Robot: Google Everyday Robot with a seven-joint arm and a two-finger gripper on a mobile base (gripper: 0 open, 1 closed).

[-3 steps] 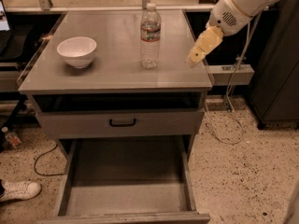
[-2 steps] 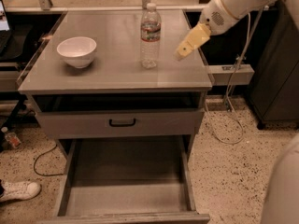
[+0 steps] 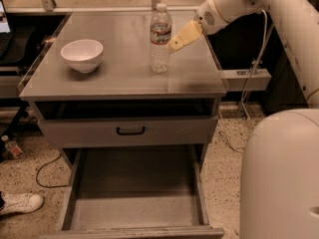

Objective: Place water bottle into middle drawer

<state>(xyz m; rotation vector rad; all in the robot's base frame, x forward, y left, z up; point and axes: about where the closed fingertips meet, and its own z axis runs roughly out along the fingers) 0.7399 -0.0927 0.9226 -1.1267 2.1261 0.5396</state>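
- The water bottle (image 3: 160, 39) stands upright on the grey cabinet top (image 3: 119, 76), toward the front and right of the middle, well apart from the white bowl (image 3: 82, 55) on the left.
- The gripper (image 3: 175, 43) is at the right side of the bottle, at the height of the label band, and its tip is just beside the bottle or touching it; I cannot tell which.
- Whether the gripper is spread or pressed together, I cannot tell from this view; it does not visibly hold anything.
- I judge that the step in hand is the grasp, so the bottle is not yet lifted.
- To do it well, the gripper should take the bottle around the body, near the label, and not push it from one side, because such a tall, light bottle probably tips easily.
- It should close gently, since the thin plastic can bend.
- The middle drawer (image 3: 134, 183) is pulled out below, and its flat floor is in plain view, under the closed drawer front (image 3: 169, 131) with the black handle.
- After the lift, the arm needs to carry the bottle forward past the edge of the top before it goes down.
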